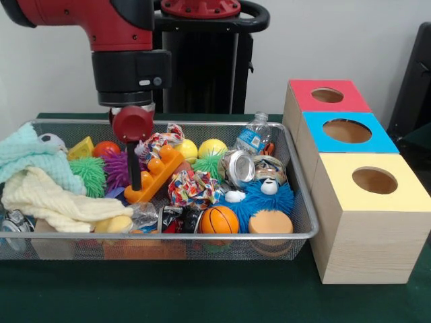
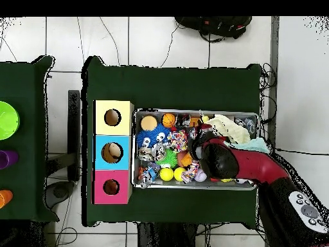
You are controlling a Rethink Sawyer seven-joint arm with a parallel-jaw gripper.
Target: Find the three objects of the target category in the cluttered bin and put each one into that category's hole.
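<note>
**Jaws down in the clutter, grasp unconfirmed**

Jaws: cannot tell how they stand. The gripper [image 1: 135, 176] shows only as one dark blade dropping from a red hub into the wire bin [image 1: 304, 232], its tip in plain view in front of the orange block toy [image 1: 156, 175]; nothing seen clamped.

Target category is not given and no toy shows itself as belonging to it. Likely candidates, as a guess: the balls. Basketball [image 1: 219, 219] lies at the bin's front rim, near the middle. Two yellow balls [image 1: 212, 147] sit toward the back rim, centre. Red ball [image 1: 106, 149] is near the back-left corner, by the green spiky ball [image 1: 89, 175].

Relative to the jaws: orange block touching or just beside the tip; purple spiky ball [image 1: 118, 168] just beside it on the other side; rope toy [image 1: 194, 187] near; basketball and yellow balls apart from it.

Doing this step well, in my judgement: settle on one piece before closing, since neighbours crowd the tip. Lift straight, clear of the cloths [image 1: 54, 200] heaped at the left end. Hole boxes [image 1: 367, 222] stand outside the bin's right end.
</note>
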